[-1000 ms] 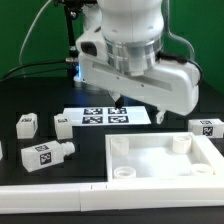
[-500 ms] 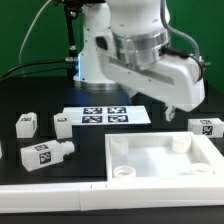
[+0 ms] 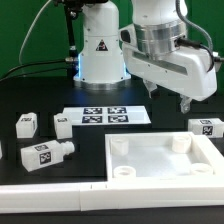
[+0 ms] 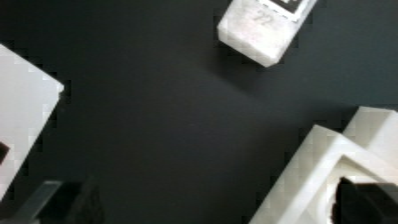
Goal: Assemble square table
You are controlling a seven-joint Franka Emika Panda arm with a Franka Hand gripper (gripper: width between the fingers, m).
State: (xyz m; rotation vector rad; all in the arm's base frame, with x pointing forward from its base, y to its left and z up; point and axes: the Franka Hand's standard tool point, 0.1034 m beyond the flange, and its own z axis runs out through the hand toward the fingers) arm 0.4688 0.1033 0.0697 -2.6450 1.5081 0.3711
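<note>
The white square plate lies at the front right of the exterior view, with round sockets at its corners. Three tagged white legs lie to its left, and a fourth lies behind the plate's right corner. My gripper hangs in the air behind the plate's far edge, open and empty. In the wrist view its dark fingertips stand far apart around the gripper's middle, over black table. One tagged leg shows there, and a white plate edge beside one finger.
The marker board lies flat behind the plate. A long white border rail runs along the front edge. The robot's white base and cables stand at the back. Another white slab edge shows in the wrist view.
The arm has swung from over the marker board toward the exterior view's right and a little upward. The base behind it now shows. No part has moved.
</note>
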